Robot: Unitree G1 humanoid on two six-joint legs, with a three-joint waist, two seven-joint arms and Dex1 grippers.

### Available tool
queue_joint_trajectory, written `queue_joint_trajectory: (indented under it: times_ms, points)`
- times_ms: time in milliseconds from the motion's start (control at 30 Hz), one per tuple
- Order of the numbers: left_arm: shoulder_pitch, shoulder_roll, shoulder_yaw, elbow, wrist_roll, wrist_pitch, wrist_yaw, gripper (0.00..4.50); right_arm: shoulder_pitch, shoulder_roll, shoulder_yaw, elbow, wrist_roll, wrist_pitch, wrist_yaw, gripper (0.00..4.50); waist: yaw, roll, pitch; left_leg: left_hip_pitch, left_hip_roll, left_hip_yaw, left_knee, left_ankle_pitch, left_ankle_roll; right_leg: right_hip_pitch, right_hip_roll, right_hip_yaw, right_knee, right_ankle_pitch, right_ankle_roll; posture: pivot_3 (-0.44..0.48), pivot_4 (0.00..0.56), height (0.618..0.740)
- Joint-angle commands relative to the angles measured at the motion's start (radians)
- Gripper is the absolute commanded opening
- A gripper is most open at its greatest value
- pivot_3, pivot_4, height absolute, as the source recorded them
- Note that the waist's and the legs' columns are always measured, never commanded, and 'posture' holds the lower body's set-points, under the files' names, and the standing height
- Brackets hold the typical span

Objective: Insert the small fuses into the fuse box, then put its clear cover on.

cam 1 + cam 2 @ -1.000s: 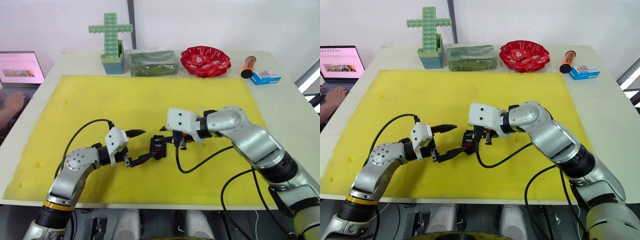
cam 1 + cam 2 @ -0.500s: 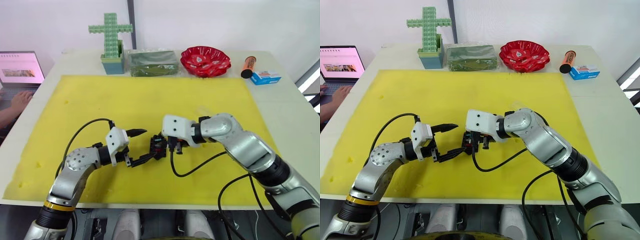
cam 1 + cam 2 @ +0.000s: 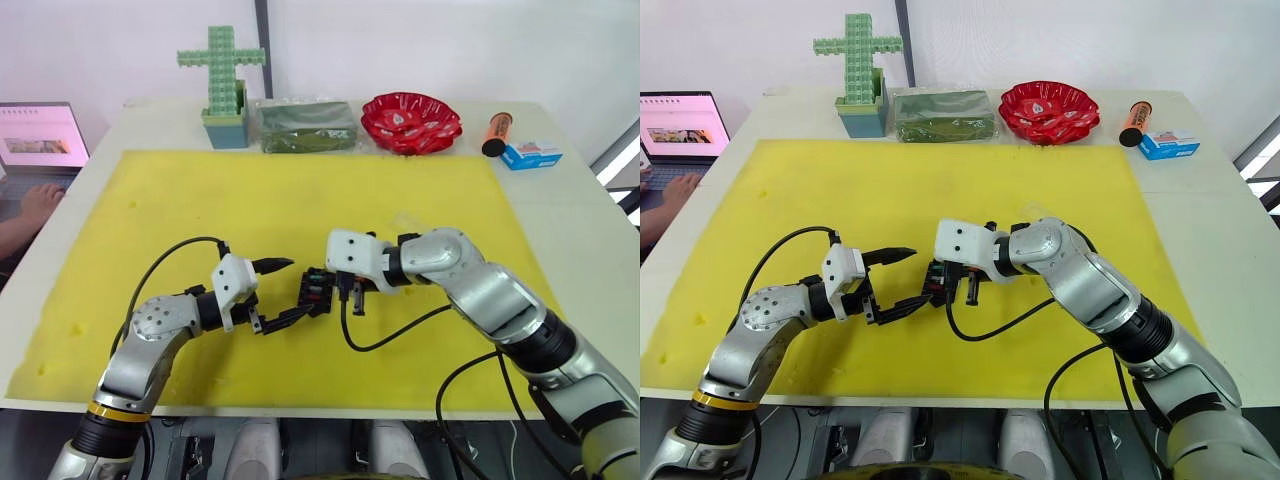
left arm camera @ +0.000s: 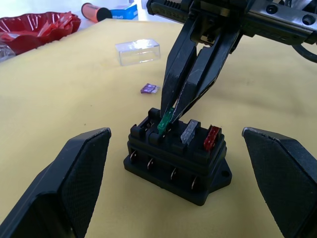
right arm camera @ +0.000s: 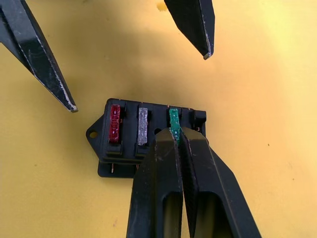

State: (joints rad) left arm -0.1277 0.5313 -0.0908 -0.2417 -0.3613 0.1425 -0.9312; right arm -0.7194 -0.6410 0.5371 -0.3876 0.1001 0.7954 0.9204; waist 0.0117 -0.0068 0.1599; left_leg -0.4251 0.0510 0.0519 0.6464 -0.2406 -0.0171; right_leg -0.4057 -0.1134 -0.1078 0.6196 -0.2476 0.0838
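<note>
Three fuses in fuse box (image 4: 177, 157), right fingers (image 5: 177, 135) clamped on green fuse (image 5: 173, 119), left fingers (image 3: 274, 266) apart.

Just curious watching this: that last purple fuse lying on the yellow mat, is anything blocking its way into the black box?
Nothing visible does. The purple fuse lies on bare yellow mat behind the fuse box, apart from the clear cover. One end slot looks free; the right gripper, pinching the green fuse beside it, would need to leave first.

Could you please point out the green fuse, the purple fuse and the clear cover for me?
green fuse (image 4: 165, 121): left wrist view, on its body just below the right gripper's fingertips.
purple fuse (image 4: 148, 89): left wrist view, its middle, lying on the mat.
clear cover (image 4: 138, 51): left wrist view, its top face.
</note>
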Motion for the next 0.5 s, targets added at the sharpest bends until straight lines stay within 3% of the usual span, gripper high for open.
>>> queue_joint_trajectory:
  times_ms: [33, 500]
  points:
    - [-0.009, 0.005, 0.020, -0.018, -0.011, -0.010, -0.003, 4.50, 0.000, 0.000, -0.033, -0.021, 0.012, -0.013, 0.015, 0.05, 0.000, 0.000, 0.000, 0.000, 0.000, 0.000, 0.000, 0.000, 0.000, 0.000, 0.000, 0.000, 0.000, 0.000, 0.000, 0.000, 0.150, 0.740]
    - [-0.014, 0.001, 0.015, -0.012, -0.010, -0.015, -0.007, 4.50, -0.017, 0.054, -0.153, -0.039, 0.162, 0.166, -0.002, 0.05, 0.000, 0.000, 0.000, 0.000, 0.000, 0.000, 0.000, 0.000, 0.000, 0.000, 0.000, 0.000, 0.001, 0.000, 0.000, 0.000, 0.150, 0.740]
